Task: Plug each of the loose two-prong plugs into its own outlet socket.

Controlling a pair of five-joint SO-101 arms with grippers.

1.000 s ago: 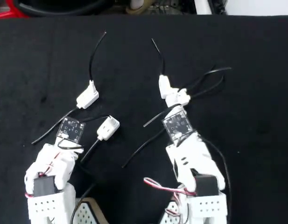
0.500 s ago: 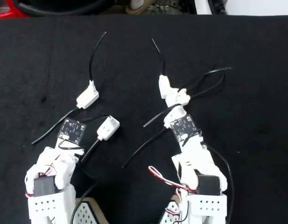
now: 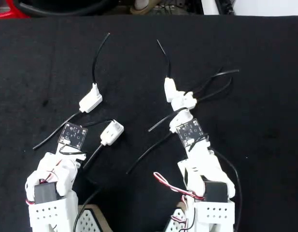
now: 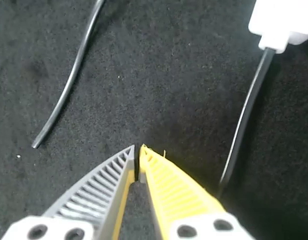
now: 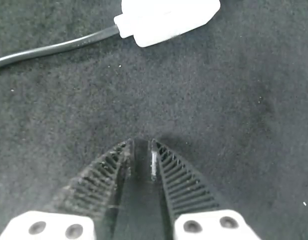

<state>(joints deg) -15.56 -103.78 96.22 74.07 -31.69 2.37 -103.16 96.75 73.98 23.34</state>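
A white plug piece [image 3: 91, 100] lies left of centre on the black table [image 3: 264, 145], with thin black cables leaving both its ends. A second white plug [image 3: 111, 132] lies nearer, and the same plug [image 4: 281, 20] sits ahead of my left gripper [image 4: 138, 150], which is shut and empty, off to one side. Right of centre, two white pieces [image 3: 177, 95] lie pressed together end to end. My right gripper [image 5: 141, 145] hovers just short of the nearer piece [image 5: 168, 17], with a narrow gap between its fingers and nothing in it.
Loose black cables [image 3: 153, 147] trail across the cloth between and beside both arms. One cable end [image 4: 36, 142] lies beside the left gripper. Red and dark objects [image 3: 8, 7] sit beyond the table's far edge.
The right arm has drawn back a little from the joined white pieces and turned slightly. The left arm and the plugs have not moved.
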